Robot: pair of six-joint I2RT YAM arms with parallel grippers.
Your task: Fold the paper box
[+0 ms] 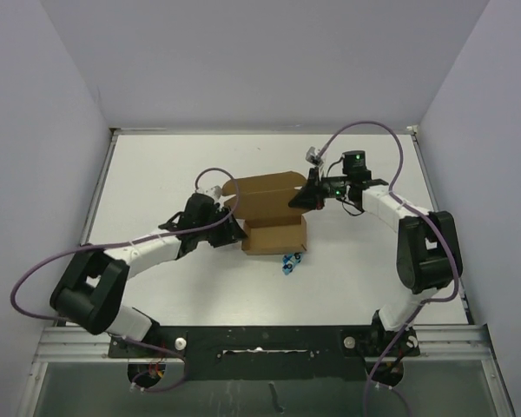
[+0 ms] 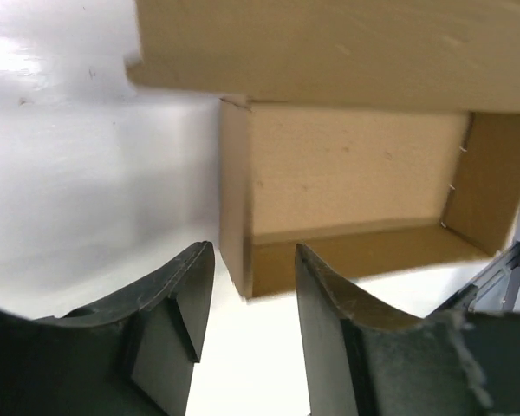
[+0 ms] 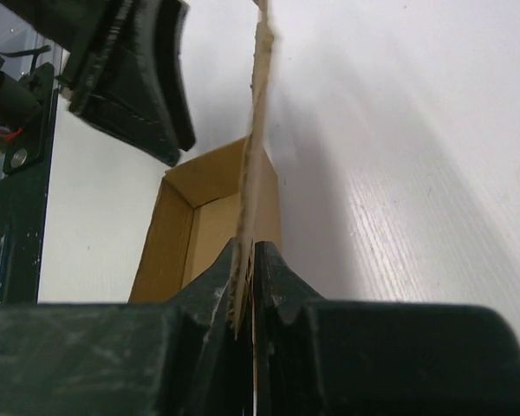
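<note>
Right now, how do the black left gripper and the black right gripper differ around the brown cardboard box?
The left gripper has its jaws apart, gripping nothing; the right gripper is shut on a thin panel of the brown cardboard box. The left gripper is at the box's left side, the right gripper at its right. Both are right at the box.

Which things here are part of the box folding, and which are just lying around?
In the job: paper box; right claw, pinching its cardboard; left claw, open at the box's corner.
Lying about: small blue object on the table, near the box.
</note>
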